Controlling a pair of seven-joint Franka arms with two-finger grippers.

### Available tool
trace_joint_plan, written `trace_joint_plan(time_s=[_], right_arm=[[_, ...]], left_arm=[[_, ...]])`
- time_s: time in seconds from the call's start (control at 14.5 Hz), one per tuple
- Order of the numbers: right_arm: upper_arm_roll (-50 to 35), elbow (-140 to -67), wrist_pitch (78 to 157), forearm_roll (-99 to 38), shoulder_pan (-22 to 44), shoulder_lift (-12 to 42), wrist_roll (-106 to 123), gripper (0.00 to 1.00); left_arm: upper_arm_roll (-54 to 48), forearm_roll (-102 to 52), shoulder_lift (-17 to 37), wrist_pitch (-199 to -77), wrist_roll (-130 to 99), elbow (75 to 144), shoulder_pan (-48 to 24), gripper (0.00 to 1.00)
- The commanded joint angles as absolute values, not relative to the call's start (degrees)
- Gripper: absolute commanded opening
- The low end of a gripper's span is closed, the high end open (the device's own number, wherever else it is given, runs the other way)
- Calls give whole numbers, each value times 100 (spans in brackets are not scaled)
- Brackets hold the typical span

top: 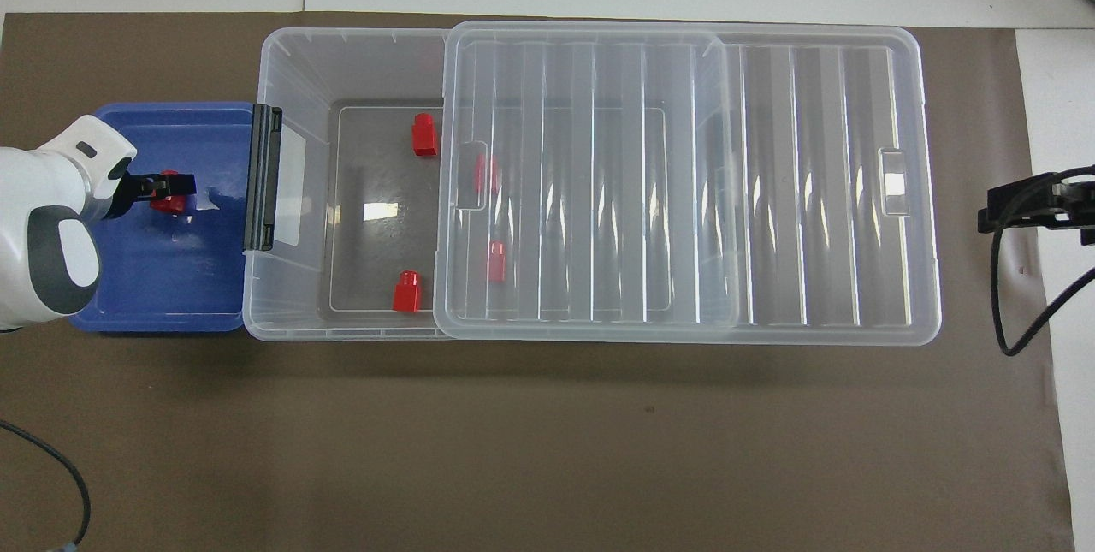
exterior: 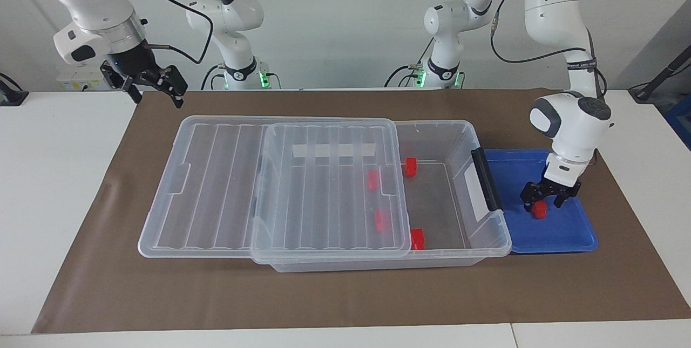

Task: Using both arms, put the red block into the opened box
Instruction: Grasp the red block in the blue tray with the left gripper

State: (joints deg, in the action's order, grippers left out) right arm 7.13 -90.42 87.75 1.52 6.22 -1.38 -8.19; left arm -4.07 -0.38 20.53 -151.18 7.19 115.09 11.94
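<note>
My left gripper (exterior: 543, 202) hangs low over the blue tray (exterior: 572, 237), fingers spread wide with the red block (exterior: 538, 210) sitting between them on the tray floor; nothing is gripped yet, as far as I can judge, and I cannot tell whether a fingertip already touches the plastic. The block looks like a small hard moulded piece: light, stiff, nothing to crush, but smooth enough that I expect it could squirt out of a skewed pinch. I would close on its two flat sides across the wider body, not on the narrower stepped end, and keep the fingers square to it. The box (exterior: 464, 137) lies just beside the tray, its lid (exterior: 270, 186) slid toward the right arm's end so the handle end stands open, with four more red blocks already inside. My right gripper (exterior: 154, 86) waits, open and empty, above the mat near the lid's end.
</note>
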Motion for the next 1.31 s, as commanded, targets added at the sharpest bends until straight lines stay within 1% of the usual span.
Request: trace_joint_plan(time_s=[0.0, 0.07, 0.14, 0.21, 0.41, 0.48, 0.55, 0.69, 0.76, 0.96, 1.24], right_arm=[[677, -9158, 8833, 176, 580, -220, -888, 100], [668, -9167, 8833, 176, 571, -228, -879, 100], [668, -9176, 8842, 176, 571, -229, -862, 100], [668, -9176, 8833, 176, 571, -229, -783, 100], [668, -9176, 8833, 176, 571, -229, -484, 100], [668, -9176, 8824, 176, 571, -229, -475, 100], [668, -9176, 8824, 184, 571, -229, -440, 100], [668, -9176, 8833, 185, 571, -229, -256, 100], [668, -9176, 8833, 185, 571, -229, -272, 100], [668, -9211, 8842, 185, 571, -255, -316, 100], [668, -9211, 8842, 184, 571, -255, -308, 100]], left_arm=[[-343, -62, 2083, -15450, 659, 11662, 1107, 100], [-343, -62, 2083, -15503, 659, 11672, 1107, 97], [-343, -62, 2083, -15504, 659, 11672, 1107, 89], [-343, -62, 2083, -15504, 659, 11672, 1107, 77], [-343, -62, 2083, -15504, 659, 11672, 1107, 37], [-343, -62, 2083, -15495, 659, 11672, 1107, 26], [-343, -62, 2083, -15486, 659, 11672, 1107, 15], [-343, -62, 2083, -15469, 650, 11663, 1107, 4], [-343, -62, 2083, -15425, 633, 11637, 1107, 0], [-343, -62, 2066, -14935, 335, 11313, 1073, 0], [-369, -70, 1864, -13416, 89, 10496, 967, 0]])
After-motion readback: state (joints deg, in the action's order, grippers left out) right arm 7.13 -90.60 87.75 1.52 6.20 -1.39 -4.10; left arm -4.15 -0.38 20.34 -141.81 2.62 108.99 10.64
